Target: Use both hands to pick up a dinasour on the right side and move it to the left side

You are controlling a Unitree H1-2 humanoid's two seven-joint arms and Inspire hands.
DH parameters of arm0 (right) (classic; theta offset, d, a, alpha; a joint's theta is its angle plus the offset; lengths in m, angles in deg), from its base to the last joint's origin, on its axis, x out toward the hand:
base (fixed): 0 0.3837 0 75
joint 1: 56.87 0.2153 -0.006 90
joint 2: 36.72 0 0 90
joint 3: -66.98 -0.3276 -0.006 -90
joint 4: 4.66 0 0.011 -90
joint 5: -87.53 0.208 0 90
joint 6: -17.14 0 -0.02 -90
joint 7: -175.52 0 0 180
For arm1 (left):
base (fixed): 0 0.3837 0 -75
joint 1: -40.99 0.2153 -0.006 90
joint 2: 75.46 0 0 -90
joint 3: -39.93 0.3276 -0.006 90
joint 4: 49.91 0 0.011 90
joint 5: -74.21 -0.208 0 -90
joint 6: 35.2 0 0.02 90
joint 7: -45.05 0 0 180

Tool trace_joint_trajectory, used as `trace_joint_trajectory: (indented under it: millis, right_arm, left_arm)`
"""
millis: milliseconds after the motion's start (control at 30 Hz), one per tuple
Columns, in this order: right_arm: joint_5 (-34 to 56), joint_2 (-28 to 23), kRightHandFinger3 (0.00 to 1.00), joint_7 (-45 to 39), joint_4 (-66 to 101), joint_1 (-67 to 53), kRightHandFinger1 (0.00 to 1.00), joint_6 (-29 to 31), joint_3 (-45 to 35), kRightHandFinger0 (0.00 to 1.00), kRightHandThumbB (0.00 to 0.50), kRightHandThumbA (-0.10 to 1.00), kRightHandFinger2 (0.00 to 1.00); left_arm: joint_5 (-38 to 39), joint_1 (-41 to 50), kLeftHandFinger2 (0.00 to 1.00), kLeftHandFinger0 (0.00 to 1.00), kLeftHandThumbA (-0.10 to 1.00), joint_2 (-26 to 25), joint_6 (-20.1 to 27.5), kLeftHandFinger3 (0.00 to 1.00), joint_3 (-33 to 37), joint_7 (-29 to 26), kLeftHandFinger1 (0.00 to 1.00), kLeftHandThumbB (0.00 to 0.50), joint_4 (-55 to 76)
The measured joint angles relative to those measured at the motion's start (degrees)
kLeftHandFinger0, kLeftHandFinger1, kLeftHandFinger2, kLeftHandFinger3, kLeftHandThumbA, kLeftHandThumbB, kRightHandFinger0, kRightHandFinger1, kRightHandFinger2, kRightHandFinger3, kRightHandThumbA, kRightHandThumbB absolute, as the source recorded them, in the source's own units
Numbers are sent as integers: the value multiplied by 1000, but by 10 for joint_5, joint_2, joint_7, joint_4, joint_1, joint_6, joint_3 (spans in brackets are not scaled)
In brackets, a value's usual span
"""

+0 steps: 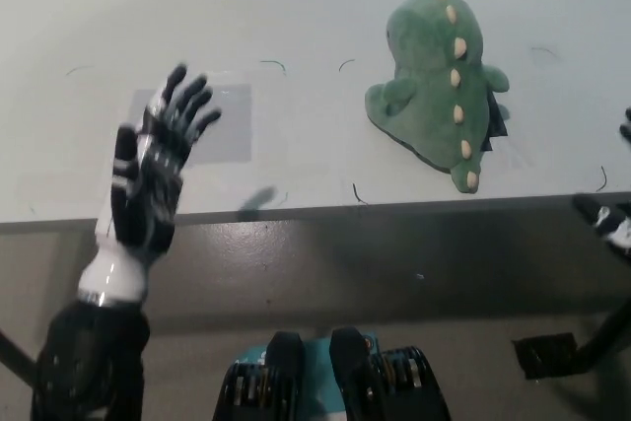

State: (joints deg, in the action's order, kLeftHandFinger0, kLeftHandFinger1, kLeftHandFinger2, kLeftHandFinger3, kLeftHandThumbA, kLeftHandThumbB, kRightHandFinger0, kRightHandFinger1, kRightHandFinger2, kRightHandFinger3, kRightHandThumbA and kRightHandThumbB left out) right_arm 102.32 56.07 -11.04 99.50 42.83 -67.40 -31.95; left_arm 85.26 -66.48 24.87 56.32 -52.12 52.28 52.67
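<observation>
The green plush dinosaur [442, 86] is seen lying on the right side of the pale surface [315, 7], untouched; the left robot hand [153, 170] is raised over the grey patch [232, 125], spread wide and empty; the right robot hand [616, 219] is cropped at the right edge, its state not discernible.

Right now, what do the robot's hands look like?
The left hand has a white shell at the wrist and dark fingers with pale bands across them, and it sits on a black forearm. The right hand is black with a small white patch; only a sliver of it shows at the picture's edge, so I can't make out its shape.
</observation>
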Motion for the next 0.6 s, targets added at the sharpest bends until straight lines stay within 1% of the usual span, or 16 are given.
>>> trace_joint_trajectory:
  millis: [33,100,167,200,267,300,333,367,400,433,500,567,600]
  right_arm:
    - [0,-7,1000,1,1,15,1000,-5,-3,1000,195,1000,1000]
    - [-1,-18,1000,1,1,34,1000,-13,-7,1000,189,1000,1000]
    - [-1,-34,1000,0,-2,55,1000,-20,-11,1000,190,1000,1000]
    - [-1,-40,1000,0,-3,65,1000,-23,-12,1000,199,1000,1000]
    - [2,-48,1000,-1,-7,84,1000,-29,-17,1000,198,1000,1000]
    - [5,-50,1000,-1,-12,95,1000,-35,-19,1000,176,1000,1000]
    - [9,-50,1000,-1,-16,102,1000,-39,-21,1000,172,1000,1000]
    - [12,-50,1000,0,-20,111,1000,-45,-23,1000,138,1000,1000]
    - [16,-50,1000,0,-24,120,1000,-50,-25,1000,133,1000,1000]
    - [19,-50,1000,0,-26,126,1000,-55,-26,1000,139,1000,1000]
    - [26,-50,1000,0,-33,143,1000,-67,-28,1000,166,1000,1000]
    - [26,-53,1000,0,-42,161,1000,-78,-28,1000,166,1000,1000]
    - [25,-57,1000,0,-47,172,1000,-84,-28,1000,131,1000,1000]
  left_arm:
    - [-2,-22,1000,1000,1000,0,-6,1000,2,0,1000,361,-1]
    - [-5,-51,1000,1000,1000,0,-13,1000,4,0,1000,379,-5]
    - [-10,-85,1000,1000,1000,0,-21,1000,8,-1,1000,380,-20]
    - [-12,-100,1000,1000,1000,0,-25,1000,9,-1,1000,377,-28]
    - [-14,-128,1000,1000,1000,0,-32,1000,12,-1,1000,385,-41]
    - [-15,-143,1000,1000,1000,0,-37,1000,14,-1,1000,369,-51]
    - [-16,-155,1000,1000,1000,0,-40,1000,17,-1,1000,371,-57]
    - [-18,-168,1000,1000,1000,0,-45,1000,20,-1,1000,354,-66]
    - [-21,-181,1000,1000,1000,-1,-50,1000,23,0,1000,363,-74]
    - [-22,-192,1000,1000,1000,-1,-53,1000,25,0,1000,358,-83]
    - [-27,-220,1000,1000,1000,-2,-60,1000,30,0,1000,343,-108]
    - [-32,-246,1000,1000,1000,-2,-67,1000,32,0,1000,351,-132]
    - [-33,-259,1000,1000,1000,-1,-70,1000,33,0,1000,362,-145]
